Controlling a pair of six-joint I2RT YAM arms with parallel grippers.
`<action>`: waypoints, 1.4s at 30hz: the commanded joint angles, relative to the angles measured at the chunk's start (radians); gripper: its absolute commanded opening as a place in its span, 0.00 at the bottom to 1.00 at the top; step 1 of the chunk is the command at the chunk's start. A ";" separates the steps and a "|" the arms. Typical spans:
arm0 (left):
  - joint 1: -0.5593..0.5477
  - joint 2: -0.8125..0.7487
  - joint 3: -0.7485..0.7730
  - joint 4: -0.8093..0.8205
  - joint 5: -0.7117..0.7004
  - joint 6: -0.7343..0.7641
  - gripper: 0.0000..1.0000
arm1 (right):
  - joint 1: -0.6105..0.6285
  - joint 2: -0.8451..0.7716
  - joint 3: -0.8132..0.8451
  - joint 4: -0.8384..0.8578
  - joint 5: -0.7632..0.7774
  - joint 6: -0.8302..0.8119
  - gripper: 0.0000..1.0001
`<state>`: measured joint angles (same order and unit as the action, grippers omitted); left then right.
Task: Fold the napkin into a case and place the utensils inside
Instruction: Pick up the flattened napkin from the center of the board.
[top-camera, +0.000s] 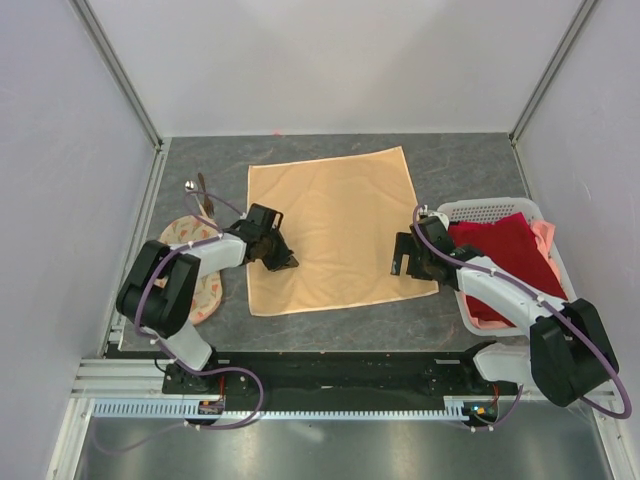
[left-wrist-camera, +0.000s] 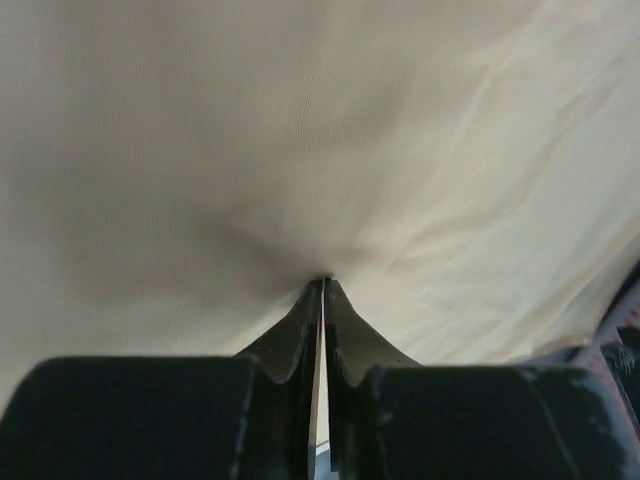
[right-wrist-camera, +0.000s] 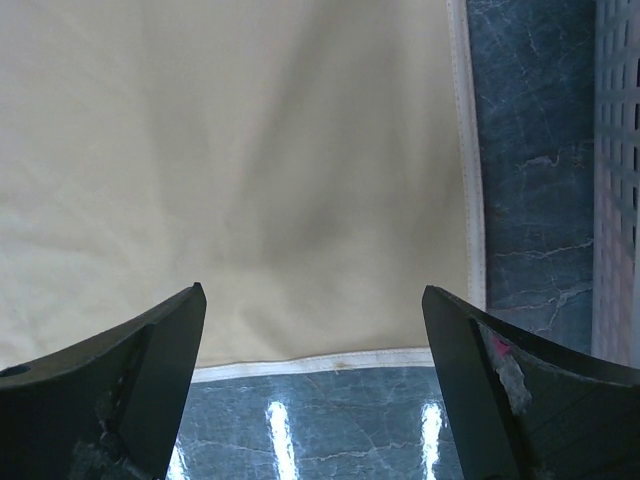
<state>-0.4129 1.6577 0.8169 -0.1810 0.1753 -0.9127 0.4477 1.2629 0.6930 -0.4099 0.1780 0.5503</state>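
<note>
Napkin (top-camera: 335, 225) lies flat, first fold seemingly beginning: left hand (left-wrist-camera: 323, 282) clamped on a pinch of it, right hand (right-wrist-camera: 312, 291) apart, corner just beneath, needing to close there next

- The napkin (top-camera: 335, 228) is a plain peach-orange cloth. It lies spread flat in a single unfolded layer on the table (top-camera: 470, 165), roughly square and slightly turned.
- Near its left edge the cloth puckers where the left gripper (top-camera: 287, 262) pinches it.
- Its near-right corner lies flat, showing a pale hem.
- The small shiny spoon (top-camera: 188, 185) and the thin dark brown stick (top-camera: 204, 192) lie close together, left of the napkin's far-left corner and apart from it.
</note>
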 joint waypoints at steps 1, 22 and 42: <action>0.039 -0.010 -0.027 -0.072 -0.111 -0.052 0.10 | 0.000 -0.025 0.037 -0.033 0.009 0.007 0.98; 0.123 -0.174 -0.104 -0.011 0.006 0.012 0.13 | 0.023 -0.072 -0.156 -0.038 -0.017 0.289 0.63; 0.120 -0.200 -0.150 0.029 0.010 0.020 0.13 | 0.135 -0.157 -0.208 -0.132 -0.084 0.384 0.50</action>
<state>-0.2901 1.4925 0.6739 -0.1959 0.1684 -0.9264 0.5686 1.1393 0.5095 -0.4755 0.1299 0.8928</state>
